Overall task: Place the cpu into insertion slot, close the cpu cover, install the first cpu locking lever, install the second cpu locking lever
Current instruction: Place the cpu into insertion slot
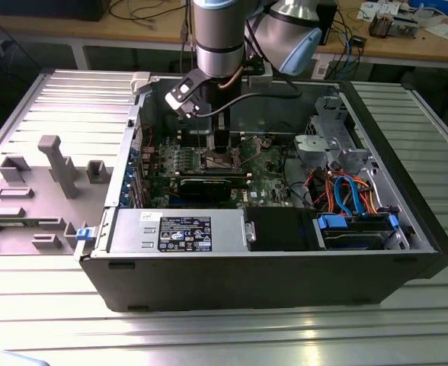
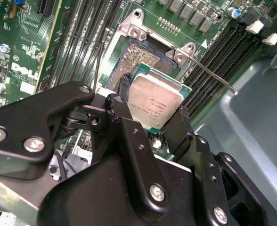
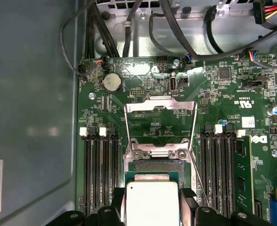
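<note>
My gripper (image 2: 153, 107) is shut on the cpu (image 2: 155, 100), a silver-topped square chip held by its two opposite edges between black fingers (image 2: 123, 90). The cpu hangs close over the near part of the insertion slot (image 2: 137, 60), whose dark pin field shows beyond it. In the first wrist view the cpu (image 3: 151, 202) sits between the fingers just short of the insertion slot (image 3: 157, 165), and the cpu cover (image 3: 159, 104) stands swung open on the far side. A thin locking lever (image 2: 214, 77) sticks out, unlatched. In the exterior view the gripper (image 1: 220, 149) reaches down into the open computer case.
Long black memory slots (image 3: 101, 169) flank the socket on both sides. Cables (image 3: 129, 28) run along the board's far edge. The case (image 1: 270, 267) holds a power supply (image 1: 178, 231) and a drive bay with blue parts (image 1: 357, 229). A grey fixture (image 1: 56, 164) stands on the exterior view's left.
</note>
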You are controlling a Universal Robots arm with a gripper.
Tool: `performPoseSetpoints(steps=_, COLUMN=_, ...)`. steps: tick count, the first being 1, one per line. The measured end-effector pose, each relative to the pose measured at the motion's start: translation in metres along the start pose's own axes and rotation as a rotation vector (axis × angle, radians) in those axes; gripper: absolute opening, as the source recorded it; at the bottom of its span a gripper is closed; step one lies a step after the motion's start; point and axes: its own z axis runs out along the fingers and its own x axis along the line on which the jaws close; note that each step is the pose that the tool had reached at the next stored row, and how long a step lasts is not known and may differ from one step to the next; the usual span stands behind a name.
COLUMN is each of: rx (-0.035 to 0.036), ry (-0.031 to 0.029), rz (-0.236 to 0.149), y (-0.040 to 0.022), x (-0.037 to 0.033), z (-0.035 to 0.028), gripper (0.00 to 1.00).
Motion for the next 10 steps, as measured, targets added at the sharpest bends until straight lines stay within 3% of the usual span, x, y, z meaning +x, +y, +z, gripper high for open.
performPoseSetpoints(steps=5, rx=-0.0002, ry=-0.0008, rz=0.0, y=0.0002, x=-0.0013, z=0.0079, gripper=0.54)
performPoseSetpoints(steps=10, rx=0.0, ry=-0.0062, rz=-0.006, y=0.0004, x=-0.0025, z=0.0122, gripper=0.54)
